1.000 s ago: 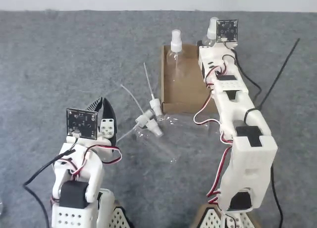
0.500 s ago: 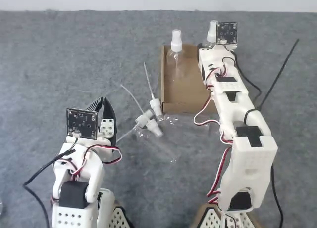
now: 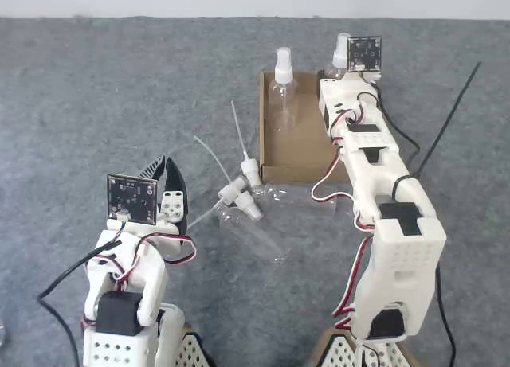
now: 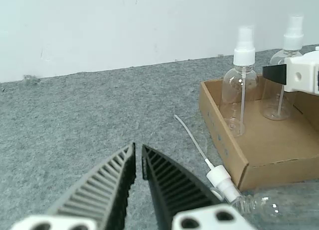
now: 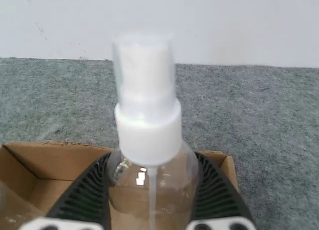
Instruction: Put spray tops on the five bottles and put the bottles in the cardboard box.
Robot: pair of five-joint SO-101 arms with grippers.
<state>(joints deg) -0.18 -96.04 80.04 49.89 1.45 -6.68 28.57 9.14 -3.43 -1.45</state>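
In the cardboard box (image 3: 296, 156), a bottle (image 3: 282, 96) stands far left, a second bottle (image 3: 339, 56) far right. Before its near left corner lie loose bottles (image 3: 251, 228) and spray tops (image 3: 249, 172).

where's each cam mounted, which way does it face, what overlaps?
High view: fixed above the arm bases, looking down over the table at the cardboard box; left arm and right arm show.
Left wrist view: on the left wrist, looking along the shut left gripper toward box and wall.
Right wrist view: on the right wrist, facing the wall past the right gripper, shut on a capped bottle.
Shared: high and left wrist views both show the box and standing bottle.
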